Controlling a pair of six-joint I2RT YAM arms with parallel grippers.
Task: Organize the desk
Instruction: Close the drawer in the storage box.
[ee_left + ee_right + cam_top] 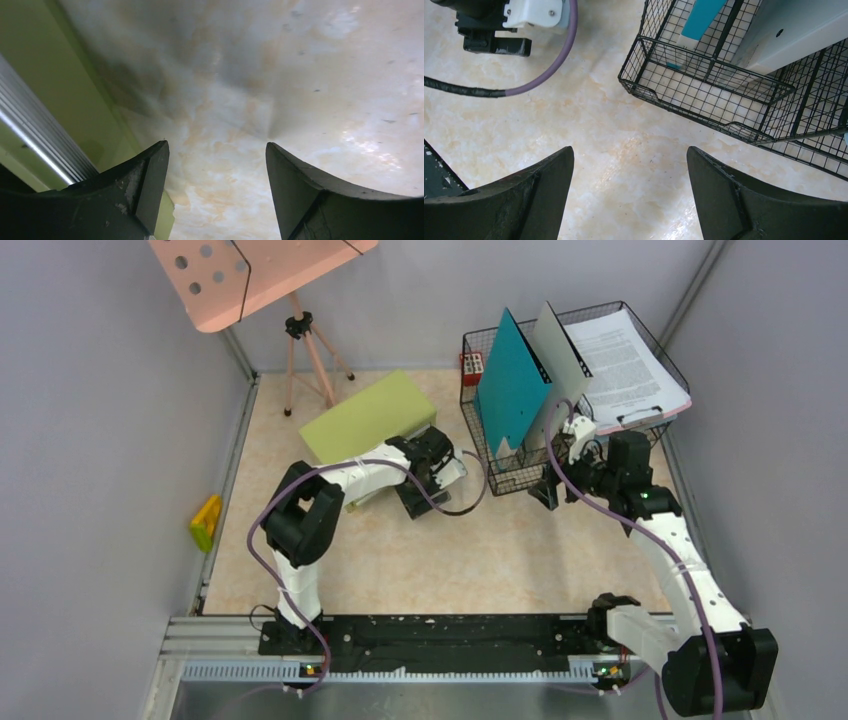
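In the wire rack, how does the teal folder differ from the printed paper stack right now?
Colour: the teal folder is plain teal, while the paper stack is white with printed text.
Pose: the teal folder stands on edge, leaning, while the paper stack lies flat.
Place: the teal folder sits in the left part of the rack, and the paper stack rests on the right part.
Both are in the black wire rack.

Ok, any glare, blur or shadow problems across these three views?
Top view: sharp, evenly lit. Left wrist: soft focus, a dark shadow on the desk beside the green box, glare lower right. Right wrist: wire basket crisp, mild sheen on the desk.
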